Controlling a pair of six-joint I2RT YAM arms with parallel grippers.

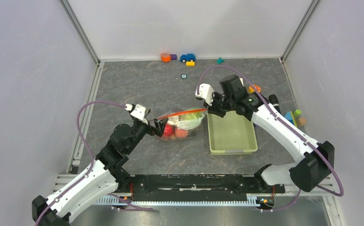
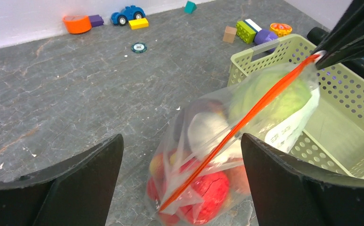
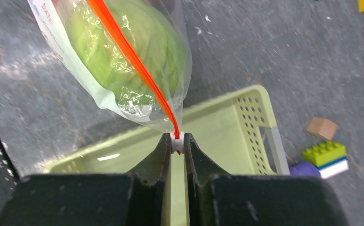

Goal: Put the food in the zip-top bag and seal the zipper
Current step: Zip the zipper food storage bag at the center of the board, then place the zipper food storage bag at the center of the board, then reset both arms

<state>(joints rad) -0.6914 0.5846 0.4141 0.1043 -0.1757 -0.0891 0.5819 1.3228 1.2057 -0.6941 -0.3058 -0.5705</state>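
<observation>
The zip-top bag (image 1: 183,126) lies on the table left of the green basket, with the food inside: a green cabbage (image 3: 123,52) near the mouth and red and peach fruits (image 2: 213,188) lower down. The zipper (image 2: 246,120) runs as a taut red-orange strip from the bag's near corner up to the right gripper. My right gripper (image 3: 177,139) is shut on the white slider tab (image 3: 177,141) at the strip's end, above the basket's edge. My left gripper (image 2: 181,141) is open, its fingers wide apart on either side of the bag's near end, not touching it.
The pale green basket (image 1: 232,151) stands right of the bag and holds nothing that shows. Coloured blocks and a blue toy car (image 1: 187,57) lie along the back wall. More blocks (image 1: 295,117) lie at the right. A small round disc (image 1: 183,76) lies mid-table.
</observation>
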